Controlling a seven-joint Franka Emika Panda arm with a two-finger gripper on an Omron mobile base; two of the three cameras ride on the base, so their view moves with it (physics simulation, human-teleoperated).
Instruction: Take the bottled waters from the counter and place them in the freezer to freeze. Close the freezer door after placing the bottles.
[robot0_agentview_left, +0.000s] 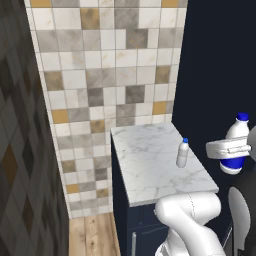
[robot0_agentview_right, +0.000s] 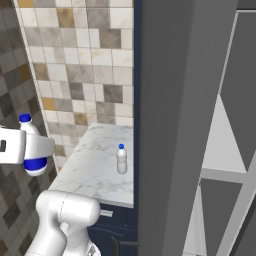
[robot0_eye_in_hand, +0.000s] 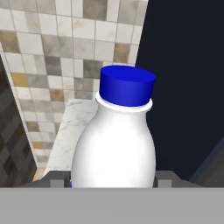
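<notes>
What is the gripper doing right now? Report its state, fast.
Gripper: closed on a white bottle with a blue label, held up in the air beside the counter.

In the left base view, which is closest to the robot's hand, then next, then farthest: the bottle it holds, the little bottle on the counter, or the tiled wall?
1. Held bottle, inside the gripper.
2. Small bottle, standing on the counter.
3. Tiled wall, behind the counter.

white blue-capped bottle (robot0_eye_in_hand: 114, 140), grey-veined white counter (robot0_agentview_left: 150, 165), beige-grey tiles (robot0_agentview_left: 105, 60)

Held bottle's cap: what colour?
Dark blue, on the held bottle in the gripper; clearest in the hand view.
</notes>
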